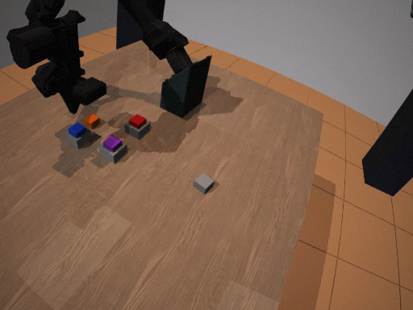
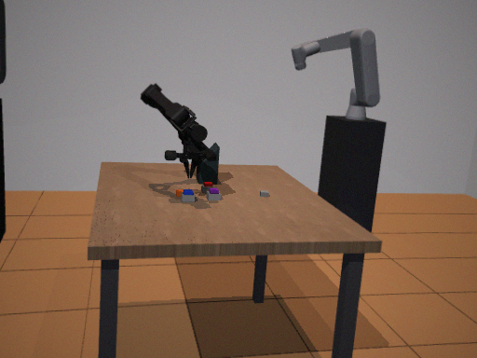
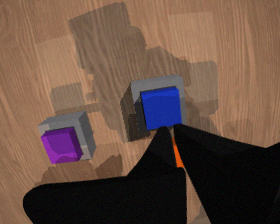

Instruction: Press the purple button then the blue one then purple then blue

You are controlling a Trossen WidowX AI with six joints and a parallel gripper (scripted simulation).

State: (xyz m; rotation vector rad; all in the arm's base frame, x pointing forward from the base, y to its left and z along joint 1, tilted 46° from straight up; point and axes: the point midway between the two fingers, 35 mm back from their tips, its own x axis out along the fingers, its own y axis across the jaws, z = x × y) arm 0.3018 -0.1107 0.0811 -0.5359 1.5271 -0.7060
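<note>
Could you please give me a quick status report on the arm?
Gripper shut, nothing held. Blue square push-button unpressed; purple one too. Orange block close by blue.

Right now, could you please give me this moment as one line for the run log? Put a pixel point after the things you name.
gripper (image 1: 73,112) (image 2: 190,177) (image 3: 170,132): closed, raised | nearest button in wrist view: blue (image 1: 77,130) (image 2: 188,192) (image 3: 162,108) | purple button (image 1: 112,143) (image 2: 213,191) (image 3: 61,145): untouched

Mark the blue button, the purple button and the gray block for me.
Blue button (image 1: 77,130) (image 2: 188,192) (image 3: 162,108): top, exterior, wrist; cap.
Purple button (image 1: 112,143) (image 2: 213,191) (image 3: 62,146): top, exterior, wrist; cap.
Gray block (image 1: 203,182) (image 2: 265,193): top, exterior; upper face.
</note>
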